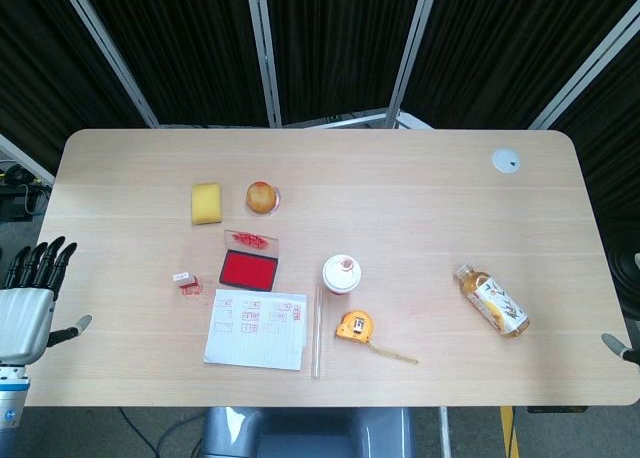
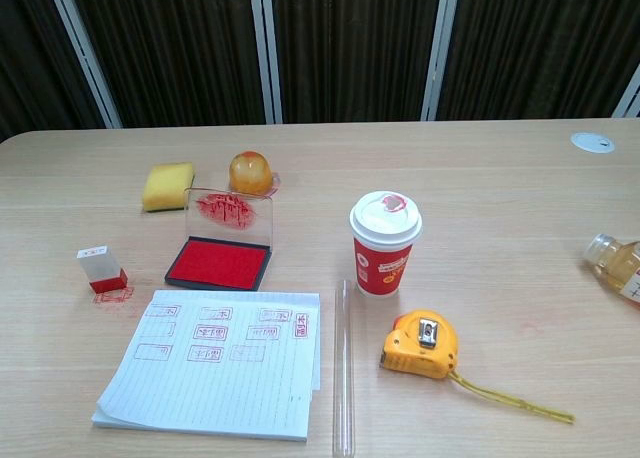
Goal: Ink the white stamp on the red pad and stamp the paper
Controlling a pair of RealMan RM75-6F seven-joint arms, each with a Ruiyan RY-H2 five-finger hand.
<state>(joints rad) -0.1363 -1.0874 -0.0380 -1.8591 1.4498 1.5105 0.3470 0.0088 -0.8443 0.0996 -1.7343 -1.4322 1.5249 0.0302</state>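
The white stamp (image 1: 184,280) (image 2: 100,269), with a red base, stands upright on the table left of the red ink pad (image 1: 248,269) (image 2: 220,262). The pad's clear lid is raised at its far side. The lined paper (image 1: 257,328) (image 2: 215,363), printed with several red marks, lies just in front of the pad. My left hand (image 1: 30,298) hovers off the table's left edge with fingers spread and nothing in it, well left of the stamp. Of my right hand (image 1: 619,347) only one fingertip shows at the right edge of the head view.
A yellow sponge (image 1: 206,203) and an orange ball (image 1: 261,197) sit behind the pad. A red paper cup (image 2: 385,243), a yellow tape measure (image 2: 421,344) and a clear tube (image 2: 343,368) lie right of the paper. A tea bottle (image 1: 491,300) lies further right.
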